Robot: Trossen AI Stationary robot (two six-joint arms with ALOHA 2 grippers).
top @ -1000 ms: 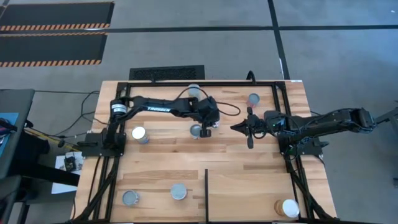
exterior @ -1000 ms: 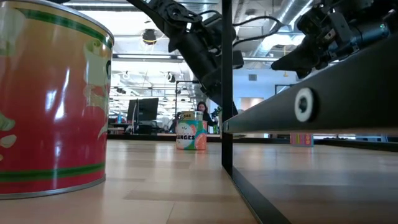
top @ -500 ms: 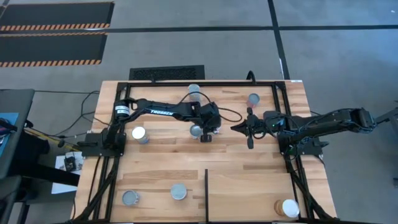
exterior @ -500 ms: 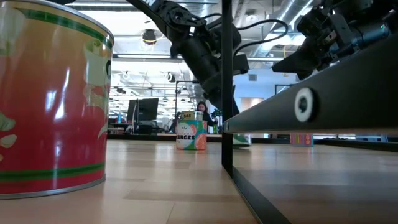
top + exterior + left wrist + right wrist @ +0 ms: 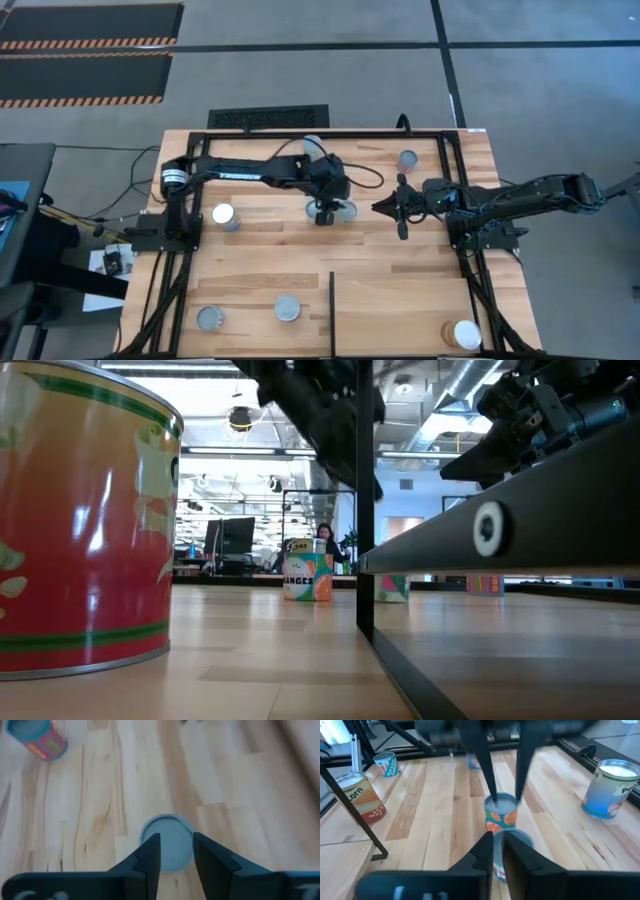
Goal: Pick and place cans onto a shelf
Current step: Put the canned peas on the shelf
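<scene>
Okay, quick pass. Left gripper (image 5: 175, 840) hangs over the middle of the wooden tabletop (image 5: 270, 250). Its fingers are slightly open and grip nothing. A grey-topped can (image 5: 167, 842) stands upright on the wood below the gap. In the low view this gripper is up in the air, clear of the teal-sided can (image 5: 392, 588) standing under it.

Right gripper (image 5: 497, 836) points at the same spot from the other side, near that can but not touching. There is only a narrow slit between its fingers and nothing is held.

From above, a second silver top (image 5: 311, 207) peeks out just beside the left gripper, on the side away from the right arm. In the right wrist view its orange and teal label (image 5: 501, 817) has no legible text.

Readable writing:
- "ANGES" on the orange and teal can (image 5: 308, 575) far back in the low view.
- "orn" on an orange can (image 5: 360, 797) behind a black frame bar.
- "Pe" on the blue can (image 5: 612, 787).
- A small blue and orange can (image 5: 387, 764) has lettering I can't make out.

The big red can (image 5: 85, 520) with green bands in the foreground shows pictures only. The pink-sided can (image 5: 37, 737) is unreadable.

The shelf (image 5: 400, 310) is the section just past the black divider bar (image 5: 331, 300). It carries one white-topped can (image 5: 467, 335) in its far corner. Two more cans (image 5: 210, 318) (image 5: 287, 308) stand on the other side of the bar.
</scene>
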